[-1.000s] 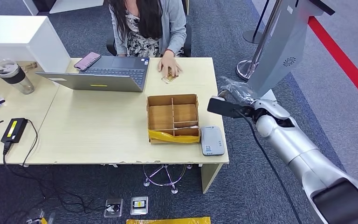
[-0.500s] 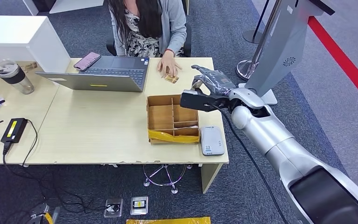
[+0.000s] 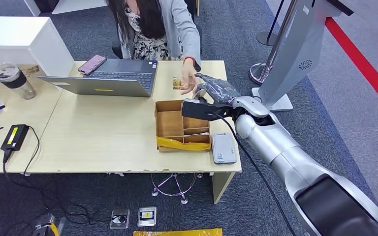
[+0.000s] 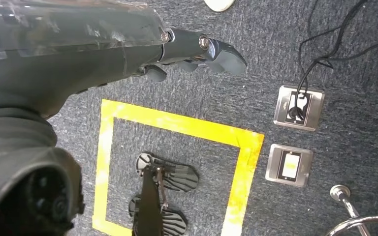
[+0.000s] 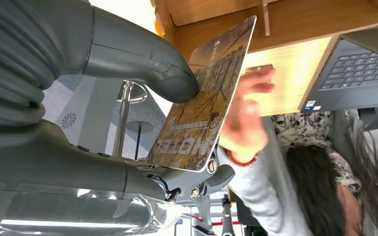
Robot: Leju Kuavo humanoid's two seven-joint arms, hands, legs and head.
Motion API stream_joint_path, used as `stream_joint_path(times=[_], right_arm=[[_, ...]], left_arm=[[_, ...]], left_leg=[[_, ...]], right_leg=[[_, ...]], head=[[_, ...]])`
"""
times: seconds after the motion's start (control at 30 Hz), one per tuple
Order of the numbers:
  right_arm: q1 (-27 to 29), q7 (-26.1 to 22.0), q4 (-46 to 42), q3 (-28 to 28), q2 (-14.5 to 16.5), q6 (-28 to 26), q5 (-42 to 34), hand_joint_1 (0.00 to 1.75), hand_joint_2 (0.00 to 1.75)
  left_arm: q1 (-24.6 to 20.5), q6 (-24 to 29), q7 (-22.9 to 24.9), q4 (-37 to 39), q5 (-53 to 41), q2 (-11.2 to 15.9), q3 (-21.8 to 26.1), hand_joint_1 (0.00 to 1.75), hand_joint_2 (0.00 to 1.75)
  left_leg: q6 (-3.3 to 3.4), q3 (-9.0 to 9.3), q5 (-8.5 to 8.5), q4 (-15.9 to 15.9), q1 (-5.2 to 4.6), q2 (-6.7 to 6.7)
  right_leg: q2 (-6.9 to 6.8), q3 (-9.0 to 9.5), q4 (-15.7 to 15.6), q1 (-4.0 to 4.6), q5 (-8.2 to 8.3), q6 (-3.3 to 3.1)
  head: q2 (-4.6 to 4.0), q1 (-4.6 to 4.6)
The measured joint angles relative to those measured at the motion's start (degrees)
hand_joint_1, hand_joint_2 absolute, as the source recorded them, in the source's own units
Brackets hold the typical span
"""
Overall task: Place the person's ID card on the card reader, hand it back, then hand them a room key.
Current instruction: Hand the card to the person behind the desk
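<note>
Since a second ago my right arm has swung in from beside the table's right edge to over the table, and the person's hand [image 3: 189, 81] has lifted off the surface to meet it. My right hand [image 3: 215, 92] now hovers over the far right corner of the cardboard organiser [image 3: 182, 125], thumb [image 5: 142, 59] pressed on the printed face of the room key [image 5: 204, 96] and fingers [image 5: 197, 179] closed behind it, so the card is pinched firmly. From the right wrist view the key shows as a brown picture card with lettering, held out towards the person. Their hand is just beside the card's far edge; I cannot tell whether it touches. The ID card [image 3: 178, 82] lies flat just left of the person's hand near the table's far edge, between the laptop [image 3: 109, 77] and my hand.

Just beside the organiser, at the near right corner of the table [image 3: 103, 132], lies the grey card reader [image 3: 224, 148]. A pink phone [image 3: 92, 64] rests on the laptop's far left corner.

My left hand [image 4: 128, 54] hangs over grey carpet beside yellow floor tape [image 4: 177, 128], fingers loosely extended and holding nothing.
</note>
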Motion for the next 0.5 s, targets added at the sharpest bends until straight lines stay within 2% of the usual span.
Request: stream_joint_path(times=[0.5], right_arm=[[-0.3,0.0,1.9,0.0,1.3,-0.8,1.5,1.75,1.75]], left_arm=[[0.0,0.2,0.2,0.0,0.0,0.0,-0.5,0.00,0.00]], left_leg=[[0.00,-0.02,0.00,0.0,0.00,-0.01]], right_leg=[[-0.01,-0.01,0.0,0.00,0.00,0.00]], head=[[0.00,-0.01]])
